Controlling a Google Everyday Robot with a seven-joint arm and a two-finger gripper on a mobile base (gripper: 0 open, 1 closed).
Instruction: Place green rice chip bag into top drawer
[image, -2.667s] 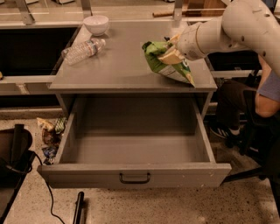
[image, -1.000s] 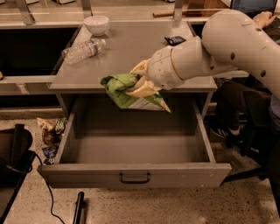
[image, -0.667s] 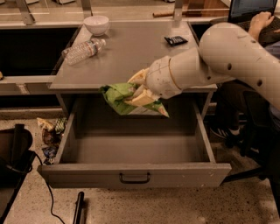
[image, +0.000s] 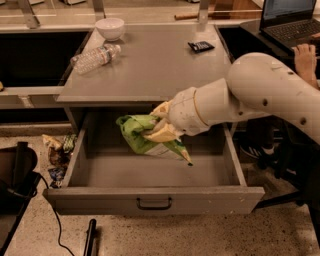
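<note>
Hanging over the open top drawer (image: 155, 199), green rice chip bag (image: 136, 134) clamped in the pincer (image: 159, 123).

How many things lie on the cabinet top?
3: white bowl back left, plastic bottle near it, black packet back right. The gripper holds the green rice chip bag above the top drawer.

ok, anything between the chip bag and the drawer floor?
Nothing shows there in the camera view. The gripper, shut on the green rice chip bag, holds it over the open top drawer; the grey floor below is bare.
</note>
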